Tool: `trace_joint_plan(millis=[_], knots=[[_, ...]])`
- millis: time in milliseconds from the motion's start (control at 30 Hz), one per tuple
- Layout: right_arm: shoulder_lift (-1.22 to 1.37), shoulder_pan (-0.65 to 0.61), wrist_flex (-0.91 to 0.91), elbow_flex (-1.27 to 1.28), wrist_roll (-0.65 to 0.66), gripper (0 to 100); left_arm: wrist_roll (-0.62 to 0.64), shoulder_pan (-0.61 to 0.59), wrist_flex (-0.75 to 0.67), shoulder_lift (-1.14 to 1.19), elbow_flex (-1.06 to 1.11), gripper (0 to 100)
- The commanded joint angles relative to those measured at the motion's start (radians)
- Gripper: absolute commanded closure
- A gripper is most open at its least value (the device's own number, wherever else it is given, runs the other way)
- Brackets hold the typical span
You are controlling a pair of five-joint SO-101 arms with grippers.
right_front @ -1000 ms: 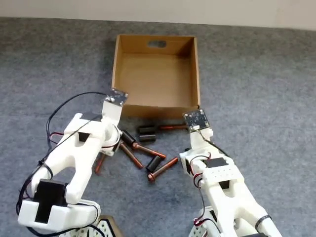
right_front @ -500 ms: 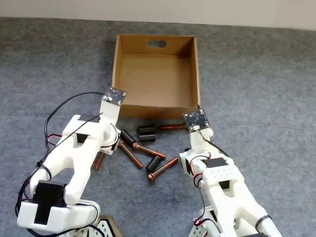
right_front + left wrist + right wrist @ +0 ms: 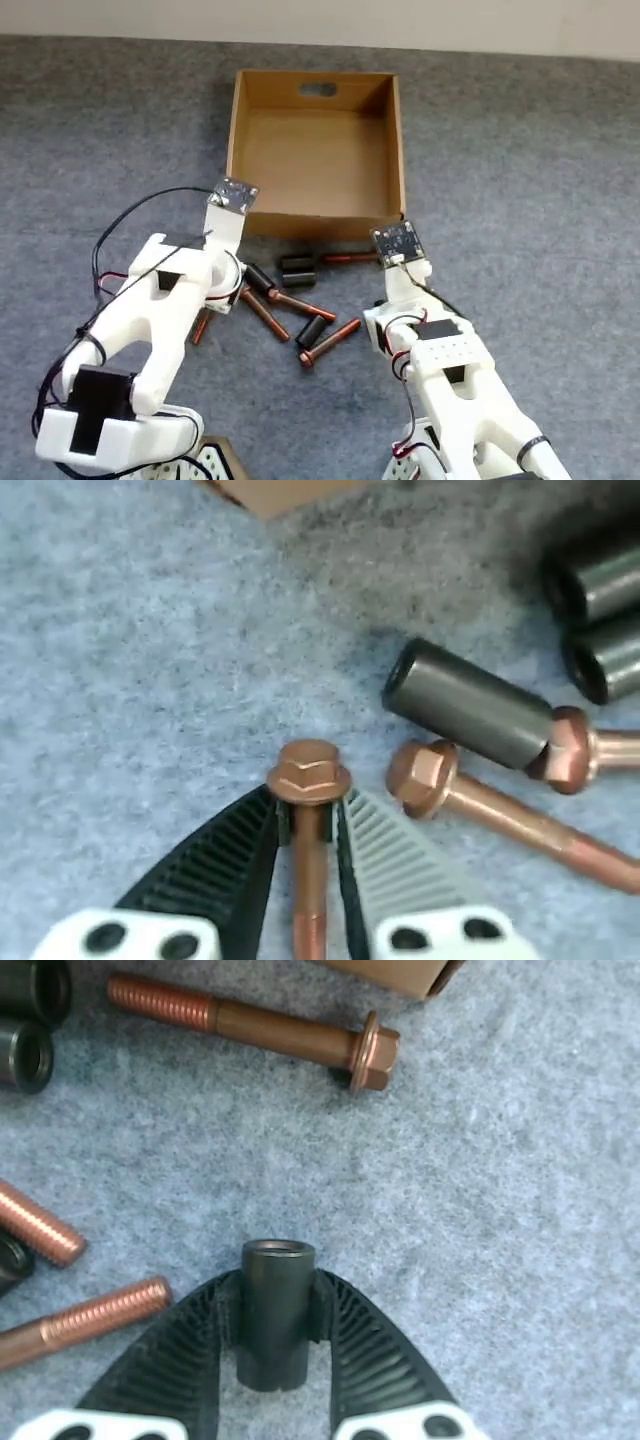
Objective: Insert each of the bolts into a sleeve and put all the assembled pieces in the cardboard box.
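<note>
Grey table (image 3: 520, 150): cardboard box (image 3: 310, 226) empty. Left hand (image 3: 308, 805) clamps a bolt (image 3: 308, 775), right hand (image 3: 277, 1290) a sleeve (image 3: 275, 1315); nothing looks assembled yet.

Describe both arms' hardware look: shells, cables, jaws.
Both arms are white plastic shells with black servo blocks. The left arm has black and red cables; right arm has red and black wires. Each wrist carries a small circuit board. Ribbed jaws: left one black, one pale grey; right both black.
</note>
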Motion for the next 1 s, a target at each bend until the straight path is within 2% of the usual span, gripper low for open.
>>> trace_joint_plan(millis=[0, 133, 267, 433, 600, 767, 967], knots=[[-0.019, 0.001, -0.01, 0.002, -0.012, 99.2, 0.028, -0.016, -0.023, -0.008, 0.007, 99], [-0.021, 0.002, -0.008, 0.002, -0.012, 99.2, 0.029, -0.016, -0.025, -0.033, 0.015, 99], [-0.053, 0.002, -0.007, 0.007, -0.014, 99.2, 0.029, -0.01, -0.086, -0.182, 0.122, 99], [-0.278, -0.001, -0.01, 0.122, -0.04, 99.2, 0.029, -0.01, -0.199, -0.483, 0.338, 99], [-0.53, 0.001, -0.005, 0.223, -0.04, 99.2, 0.029, -0.015, -0.207, -0.733, 0.437, 99], [-0.74, -0.004, -0.005, 0.265, -0.041, 99.2, 0.029, -0.015, -0.138, -0.891, 0.414, 99], [-0.978, -0.005, -0.013, 0.248, -0.041, 99.2, 0.029, -0.013, -0.101, -1.032, 0.199, 99]])
